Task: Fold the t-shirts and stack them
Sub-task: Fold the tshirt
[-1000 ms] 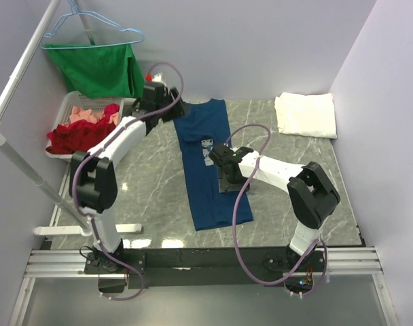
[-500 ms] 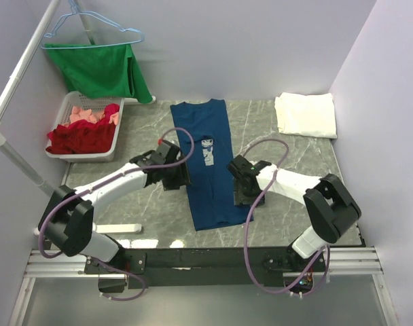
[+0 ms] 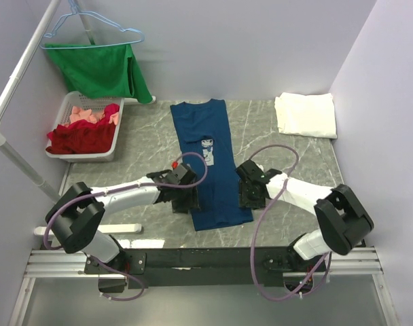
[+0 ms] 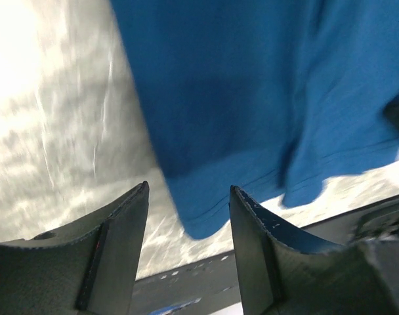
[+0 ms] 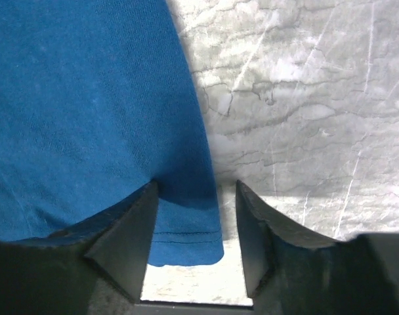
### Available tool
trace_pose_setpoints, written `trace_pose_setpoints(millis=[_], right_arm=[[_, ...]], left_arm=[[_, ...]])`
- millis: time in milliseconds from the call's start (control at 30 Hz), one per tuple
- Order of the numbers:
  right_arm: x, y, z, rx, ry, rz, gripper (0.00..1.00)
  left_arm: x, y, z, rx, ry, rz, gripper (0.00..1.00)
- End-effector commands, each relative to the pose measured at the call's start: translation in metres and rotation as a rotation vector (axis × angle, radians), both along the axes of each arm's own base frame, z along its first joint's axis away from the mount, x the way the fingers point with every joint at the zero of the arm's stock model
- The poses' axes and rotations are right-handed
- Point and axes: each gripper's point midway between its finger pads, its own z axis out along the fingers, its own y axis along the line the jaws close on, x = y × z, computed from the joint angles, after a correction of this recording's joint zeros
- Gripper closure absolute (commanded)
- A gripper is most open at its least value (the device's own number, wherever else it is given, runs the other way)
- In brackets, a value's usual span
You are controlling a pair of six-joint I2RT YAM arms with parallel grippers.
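Observation:
The navy blue t-shirt (image 3: pixel 210 163) lies folded into a long strip down the middle of the table, its white chest print (image 3: pixel 207 151) facing up. My left gripper (image 3: pixel 188 198) is open at the strip's near left corner; the left wrist view shows the hem corner (image 4: pixel 199 216) just beyond the open fingers (image 4: pixel 117 243). My right gripper (image 3: pixel 250 195) is open at the near right corner, straddling the hem edge (image 5: pixel 186 243) in the right wrist view. The white t-shirt (image 3: pixel 305 114) lies folded at the back right.
A white basket (image 3: pixel 91 153) of red and pink clothes stands at the back left. A green cloth (image 3: pixel 101 68) hangs on a hanger above it. A white pole (image 3: pixel 20 163) slants along the left side. The table's near edge (image 3: pixel 213 238) runs just below the shirt hem.
My left gripper has swung from the shirt's collar end down to its near left corner. My right gripper has moved a little along the shirt's right edge to the near right corner. The shirt has stayed put.

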Motion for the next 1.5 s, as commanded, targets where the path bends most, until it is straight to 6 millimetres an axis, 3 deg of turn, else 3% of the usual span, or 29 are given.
trace_pose_setpoints(millis=[0,133,333,533,867,1200,1333,1400,1467], right_arm=[[-0.024,0.002,-0.014,0.077,0.044,-0.017,0.46],[-0.042,0.003,-0.020,0.132,0.080,-0.020,0.51],[-0.055,0.006,-0.024,0.182,0.088,-0.019,0.51],[-0.069,0.007,-0.032,0.203,0.131,-0.016,0.50],[-0.076,-0.001,-0.033,0.156,0.135,-0.063,0.49],[-0.083,-0.015,-0.035,0.046,0.155,-0.140,0.60],[-0.088,-0.021,-0.035,-0.008,0.167,-0.178,0.60],[-0.091,-0.023,-0.035,-0.027,0.170,-0.189,0.60],[-0.093,-0.023,-0.035,-0.041,0.177,-0.196,0.67]], left_arm=[[-0.023,-0.001,-0.007,0.001,0.029,0.012,0.43],[-0.045,-0.002,-0.011,-0.008,0.050,0.000,0.42],[-0.059,-0.005,-0.012,-0.051,0.064,0.007,0.40],[-0.061,-0.015,-0.011,-0.107,0.059,0.000,0.37],[-0.055,-0.025,-0.013,-0.107,0.046,0.011,0.38],[-0.064,-0.023,-0.033,-0.042,0.077,0.009,0.54],[-0.063,-0.020,-0.037,-0.006,0.074,0.024,0.58],[-0.063,-0.016,-0.038,0.015,0.077,0.034,0.63],[-0.066,-0.012,-0.039,0.030,0.089,0.041,0.72]])
